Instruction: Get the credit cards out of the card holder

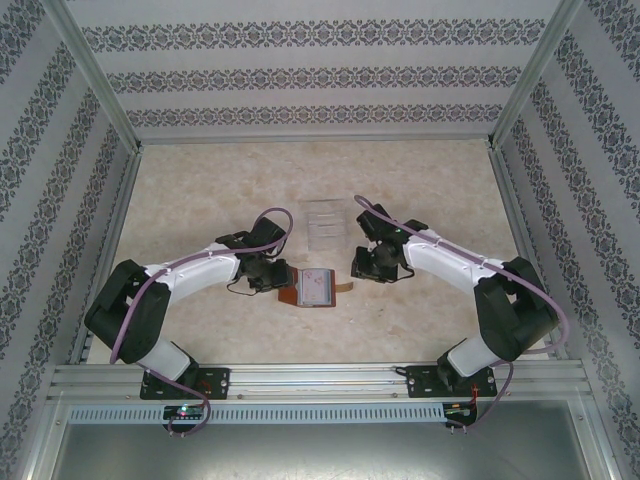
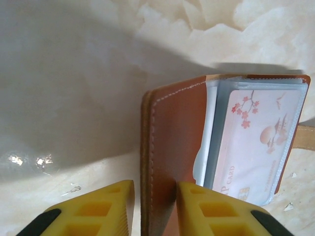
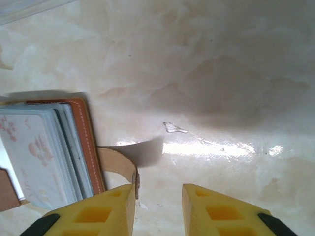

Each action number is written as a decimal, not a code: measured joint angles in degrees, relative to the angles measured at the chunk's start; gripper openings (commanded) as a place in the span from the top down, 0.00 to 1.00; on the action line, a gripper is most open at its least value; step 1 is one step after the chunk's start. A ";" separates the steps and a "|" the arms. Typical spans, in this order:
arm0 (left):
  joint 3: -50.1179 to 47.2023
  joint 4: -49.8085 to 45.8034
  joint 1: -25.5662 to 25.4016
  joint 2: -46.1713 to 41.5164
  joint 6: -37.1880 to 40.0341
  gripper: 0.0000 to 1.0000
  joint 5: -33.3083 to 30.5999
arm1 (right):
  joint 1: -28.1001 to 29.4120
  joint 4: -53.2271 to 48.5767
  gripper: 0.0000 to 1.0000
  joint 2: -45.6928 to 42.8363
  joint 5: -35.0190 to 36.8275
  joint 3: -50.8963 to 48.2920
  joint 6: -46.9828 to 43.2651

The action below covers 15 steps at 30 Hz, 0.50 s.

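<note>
My left hand [image 2: 155,187] straddles the cover of the card holder [image 2: 172,142] lying open on the table [image 2: 74,98], gripping or not I cannot tell, credit cards [image 2: 258,142] not yet out, my right hand [image 3: 158,191] parted, empty, beside its strap [image 3: 118,164]

The card holder [image 1: 315,287] lies open on the table, just below the middle of the top view, with brown leather outside and grey-blue pockets inside. From my left wrist I see it in the right half of the frame, its white-stitched brown edge running down to the bottom centre. One credit card [image 2: 256,142] sits face up in the front clear pocket. It is pale whitish-pink with a red blossom sprig and the word CARD (the finer print I cannot read). It is still tucked in, and more pocket layers are stacked behind it. From my right wrist, the short strap tab [image 3: 118,164] pokes out of the holder's right edge at lower left.
</note>
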 measured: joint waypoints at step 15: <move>-0.94 -1.31 0.00 -0.20 0.81 0.60 0.42 | 7.87 -1.38 0.66 3.39 -1.99 10.32 0.15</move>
